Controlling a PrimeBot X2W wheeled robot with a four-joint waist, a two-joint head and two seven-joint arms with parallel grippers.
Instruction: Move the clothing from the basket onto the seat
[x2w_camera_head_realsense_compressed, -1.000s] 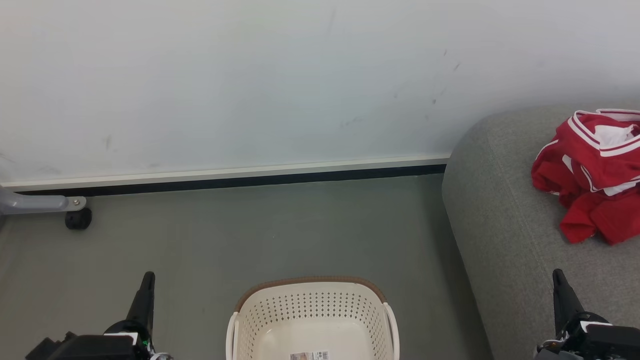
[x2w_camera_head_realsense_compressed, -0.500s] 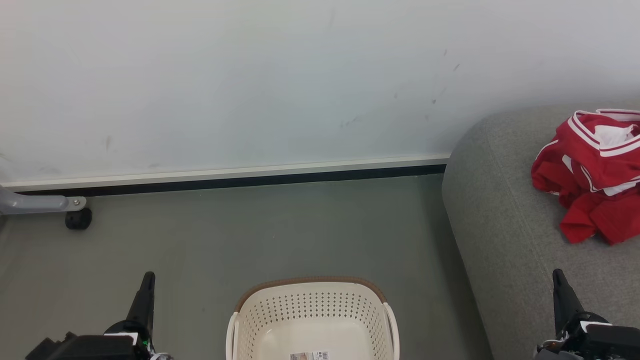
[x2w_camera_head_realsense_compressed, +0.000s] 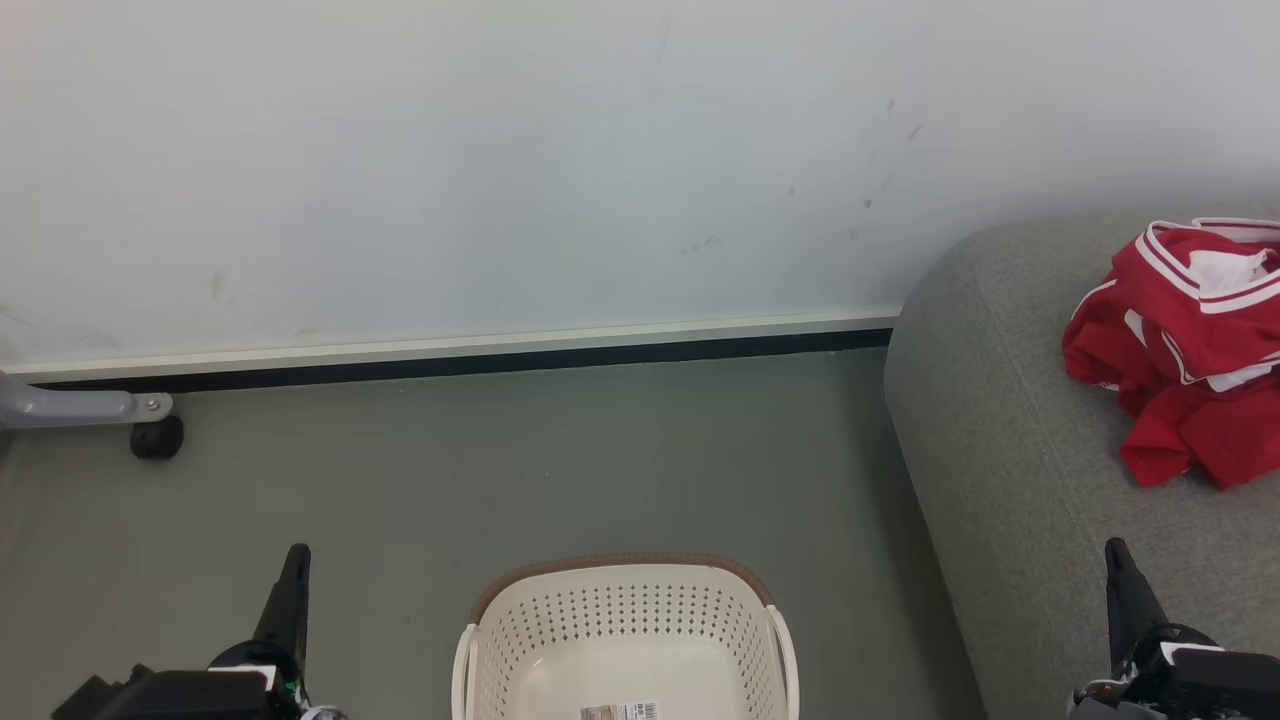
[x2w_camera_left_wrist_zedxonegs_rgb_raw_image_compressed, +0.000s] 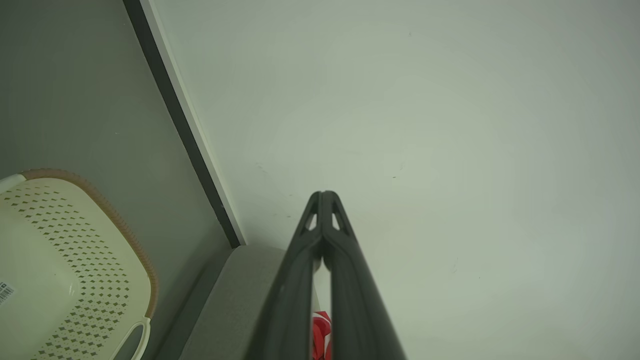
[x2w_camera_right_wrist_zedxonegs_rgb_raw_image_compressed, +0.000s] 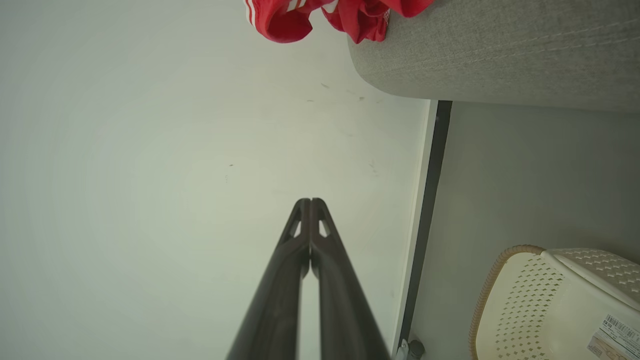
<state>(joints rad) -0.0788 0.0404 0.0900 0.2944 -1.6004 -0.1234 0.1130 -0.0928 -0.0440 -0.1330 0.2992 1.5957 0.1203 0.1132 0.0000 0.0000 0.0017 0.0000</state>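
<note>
On the seat, head view: clothing heaped; basket on floor nearby.
Left wrist view, left gripper: closed, holding nothing.
Right wrist view, right gripper: closed, holding nothing; clothing on seat.

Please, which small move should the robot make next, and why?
Probably only a small downward tilt of the head, to check the near part of the basket. The clothing lies on the seat, the basket floor in view holds just a label, and the left gripper and right gripper are shut and empty.
</note>
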